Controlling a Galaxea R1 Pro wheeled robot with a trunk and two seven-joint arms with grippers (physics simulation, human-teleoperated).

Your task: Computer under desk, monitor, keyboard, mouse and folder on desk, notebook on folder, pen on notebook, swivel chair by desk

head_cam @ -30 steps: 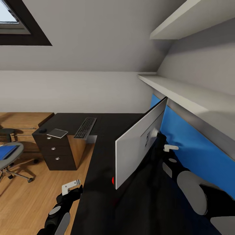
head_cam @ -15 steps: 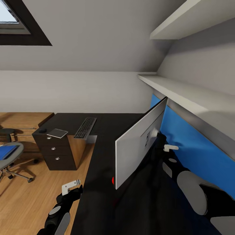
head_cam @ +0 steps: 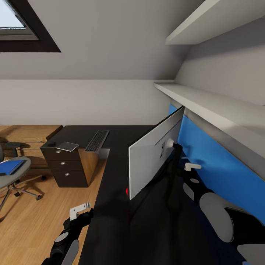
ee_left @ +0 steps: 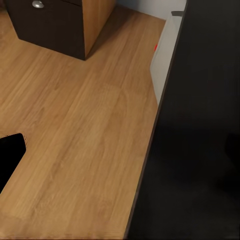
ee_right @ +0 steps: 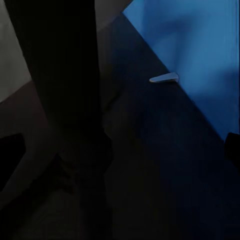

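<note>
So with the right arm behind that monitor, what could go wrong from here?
The monitor stands tilted on the desk with the right gripper by its stand; a careless push might topple it. It faces away from the blue wall panel, but it may end up backwards. The folder is on the swivel chair, out of reach.

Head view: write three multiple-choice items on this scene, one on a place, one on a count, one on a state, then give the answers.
1. Where does the blue folder lie?
A. on the swivel chair seat
B. on the desk
C. on the floor

2. How many round knobs show on the drawer unit?
A. one
B. three
C. five

3. How does the monitor stand?
A. flat on its screen
B. upright on the desk, its grey back towards the camera
C. on the floor

Answers:
1. A, the folder rests on the grey seat, left of the desk.
2. B, one knob on each of three drawers.
3. B, the grey panel rises from the black desktop by the blue wall panel.
</note>
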